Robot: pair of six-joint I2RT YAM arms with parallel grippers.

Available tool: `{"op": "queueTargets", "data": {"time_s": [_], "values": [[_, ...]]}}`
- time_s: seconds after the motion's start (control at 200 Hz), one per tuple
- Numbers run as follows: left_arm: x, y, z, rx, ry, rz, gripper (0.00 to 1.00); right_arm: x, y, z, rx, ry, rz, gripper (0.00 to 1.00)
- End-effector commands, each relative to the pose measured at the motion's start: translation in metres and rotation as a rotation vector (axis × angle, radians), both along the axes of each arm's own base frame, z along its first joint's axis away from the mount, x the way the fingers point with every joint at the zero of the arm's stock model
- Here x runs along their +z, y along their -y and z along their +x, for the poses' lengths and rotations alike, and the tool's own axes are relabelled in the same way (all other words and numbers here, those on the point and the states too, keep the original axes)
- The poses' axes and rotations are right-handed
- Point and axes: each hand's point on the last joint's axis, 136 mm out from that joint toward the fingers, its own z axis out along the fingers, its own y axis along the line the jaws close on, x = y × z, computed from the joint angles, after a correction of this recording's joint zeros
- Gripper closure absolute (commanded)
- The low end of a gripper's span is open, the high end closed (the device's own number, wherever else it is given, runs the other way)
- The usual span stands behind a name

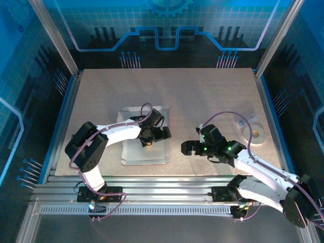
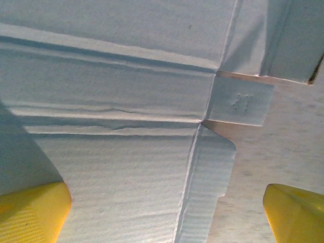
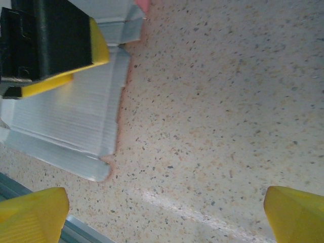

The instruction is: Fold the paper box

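Table: speckled board, the largest item. Box: a flat, unfolded sheet, pale face up, pink showing only at its edges, lying about 8 o'clock from table centre; creases and small corner flaps were visible in the left wrist view. No fold appeared to be made yet. Left gripper: jaws wide apart and empty, hovering low over the sheet's right edge, its yellow fingertips straddling a crease junction. Risk: closing on a flat sheet would likely pinch nothing, or drag and crumple the thin card off its scored lines. Right gripper: released, holding nothing, over bare table at 3 o'clock from the box, just beside its right edge. Risk: a low sweep toward 9 o'clock could shove the whole sheet rather than lift a flap, since nothing pinned it down. The two grippers stood near each other, so a careless approach could bring them into collision. Tape roll: small and white, at 3 o'clock, well apart, an unlikely hazard.
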Motion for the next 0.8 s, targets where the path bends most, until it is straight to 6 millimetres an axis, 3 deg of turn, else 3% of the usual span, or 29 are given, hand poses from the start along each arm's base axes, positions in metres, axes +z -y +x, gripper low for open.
{"op": "queueTargets", "data": {"time_s": [0.0,0.18,0.33,0.51,0.796], "values": [[-0.006,0.048,-0.009,-0.032,-0.075,-0.133,0.01,0.015,0.010,0.002,-0.027,0.013,-0.005,0.00],[0.019,0.077,0.000,-0.028,-0.024,-0.244,0.01,0.042,0.020,0.000,-0.039,0.061,0.028,0.00],[0.055,0.073,0.010,-0.053,0.047,-0.252,0.01,0.058,0.018,-0.002,-0.011,0.077,0.043,0.00],[0.080,0.034,0.017,-0.056,0.105,-0.229,0.01,0.069,0.010,-0.001,0.036,0.081,0.059,0.00],[0.070,-0.051,0.011,0.008,0.092,-0.161,0.01,0.061,-0.035,0.007,0.122,0.047,0.135,0.00]]}}
